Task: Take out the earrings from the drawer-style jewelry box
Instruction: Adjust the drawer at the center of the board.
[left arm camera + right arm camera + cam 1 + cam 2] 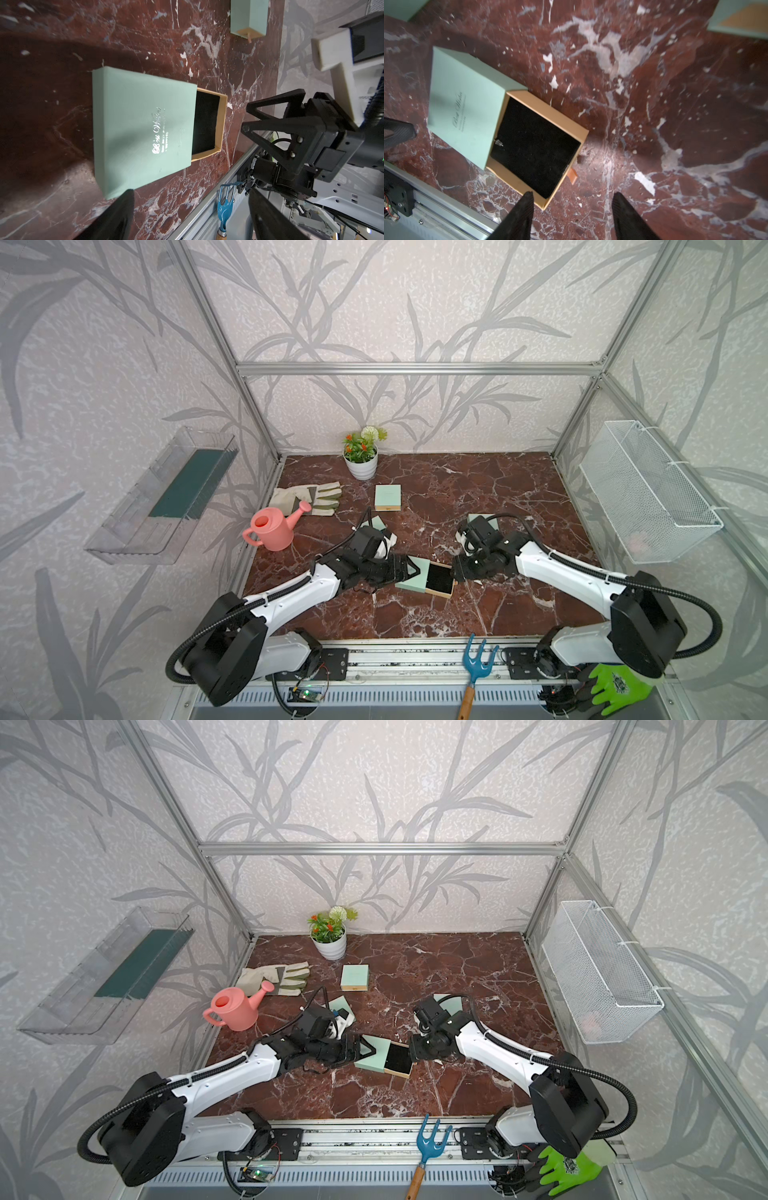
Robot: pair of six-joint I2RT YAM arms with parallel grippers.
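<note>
The mint-green drawer-style jewelry box [411, 576] [371, 1057] lies mid-table with its tan drawer [439, 578] [535, 145] pulled out, showing black lining. One of the earrings [499, 143], a tiny silvery speck, sits on the lining close to the sleeve's edge. My left gripper [409, 570] [190, 193] is open, with one fingertip [127, 194] at the sleeve's corner [141, 128]. My right gripper [457, 572] [573, 194] is open and empty beside the drawer's outer end, just short of its brown pull tab [572, 174].
Three more mint boxes: one closed at the back [387, 497], one behind each wrist [376, 524] [482, 518]. A pink watering can [270, 531], work gloves [307, 497] and a flower pot [360, 460] stand at the back left. A blue hand rake [473, 664] lies on the front rail.
</note>
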